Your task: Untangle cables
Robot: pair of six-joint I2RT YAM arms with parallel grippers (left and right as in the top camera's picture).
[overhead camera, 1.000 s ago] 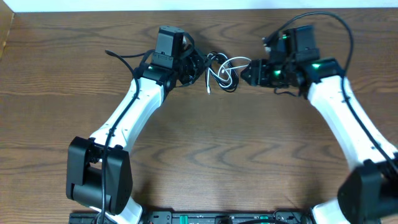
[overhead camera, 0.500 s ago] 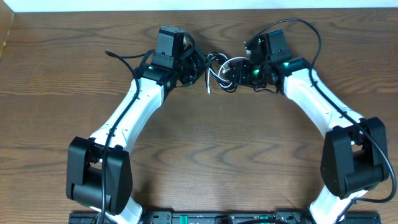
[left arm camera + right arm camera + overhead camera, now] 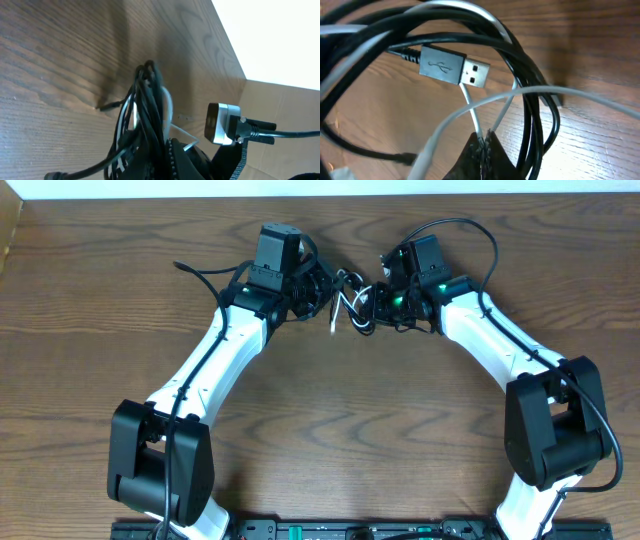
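The cables (image 3: 350,300), one black and one white, hang in a tangle above the far middle of the table between my two grippers. My left gripper (image 3: 320,288) is at the tangle's left side, shut on the black cable bundle (image 3: 147,100); its tips (image 3: 160,147) are buried in the strands, with the white cable (image 3: 168,105) running beside them. My right gripper (image 3: 376,298) is at the tangle's right side. In the right wrist view its jaws (image 3: 484,136) are pinched shut on the white cable (image 3: 470,102). A black USB plug (image 3: 452,66) and black loops (image 3: 535,100) lie just beyond them.
The wooden table (image 3: 330,430) stretches toward me from the tangle. A cardboard box edge (image 3: 10,230) stands at the far left corner. A white strip (image 3: 300,188) runs along the table's far edge. The right arm's camera (image 3: 220,122) sits close to my left gripper.
My right gripper has moved left into the tangle and closed on the white cable. The left gripper stayed shut and shifted slightly right; the tangle has bunched tighter.
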